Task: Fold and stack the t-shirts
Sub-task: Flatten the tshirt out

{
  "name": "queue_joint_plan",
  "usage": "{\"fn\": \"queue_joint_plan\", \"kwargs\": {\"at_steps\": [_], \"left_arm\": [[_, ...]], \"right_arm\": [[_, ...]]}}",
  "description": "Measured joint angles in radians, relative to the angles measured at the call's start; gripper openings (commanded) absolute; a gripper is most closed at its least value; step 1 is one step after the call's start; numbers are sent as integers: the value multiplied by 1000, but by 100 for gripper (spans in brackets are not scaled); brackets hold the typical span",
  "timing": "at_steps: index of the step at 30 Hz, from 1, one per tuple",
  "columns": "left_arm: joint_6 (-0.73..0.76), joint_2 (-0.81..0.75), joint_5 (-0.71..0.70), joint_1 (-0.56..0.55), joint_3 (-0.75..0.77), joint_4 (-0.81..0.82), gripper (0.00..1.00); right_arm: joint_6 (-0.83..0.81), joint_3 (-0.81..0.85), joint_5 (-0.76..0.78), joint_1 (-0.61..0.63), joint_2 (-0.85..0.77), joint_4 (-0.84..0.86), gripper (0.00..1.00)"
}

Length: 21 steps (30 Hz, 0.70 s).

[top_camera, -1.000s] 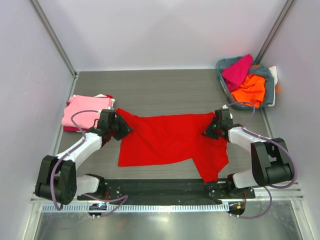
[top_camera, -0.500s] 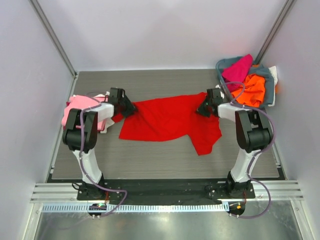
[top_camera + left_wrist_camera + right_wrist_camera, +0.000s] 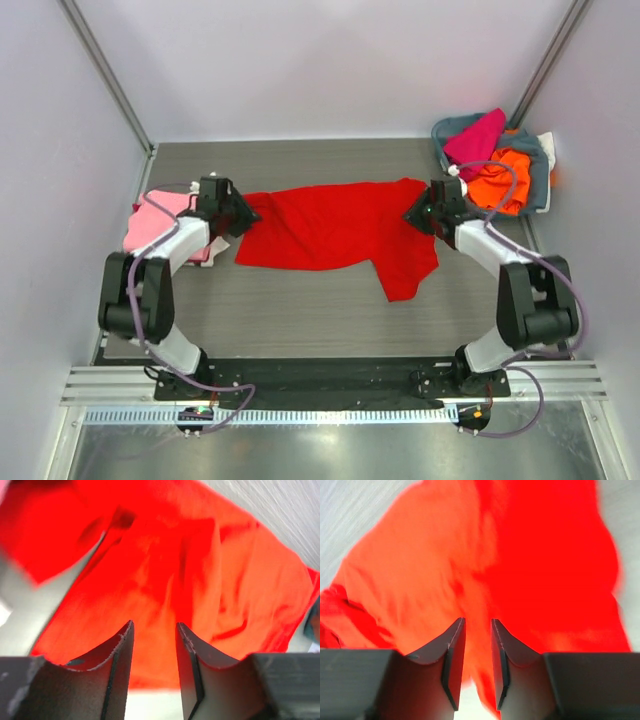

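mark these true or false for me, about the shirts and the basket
1. The red t-shirt lies spread out on the table. True.
2. The basket is empty. False: it holds a magenta shirt and an orange shirt.
3. A pink shirt lies near the table's left edge. True.
4. The red t-shirt sits on top of the pink shirt. False: it lies beside it on the table.

Extended forward, left gripper point(image 3: 154, 625) and right gripper point(image 3: 477, 621); jaws slightly parted
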Motion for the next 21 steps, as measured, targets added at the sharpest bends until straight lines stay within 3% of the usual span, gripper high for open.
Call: {"fn": "queue_joint_plan", "kwargs": {"at_steps": [7, 14, 21], "left_arm": [[14, -285, -54, 0, -261, -11, 40], [20, -327, -146, -2, -389, -30, 47], [-11, -322, -277, -3, -410, -18, 49]], "right_arm": [[-18, -279, 54, -2, -390, -36, 36], [-25, -420, 80, -3, -652, -106, 45], [-24, -470, 83, -4, -784, -137, 46]]}}
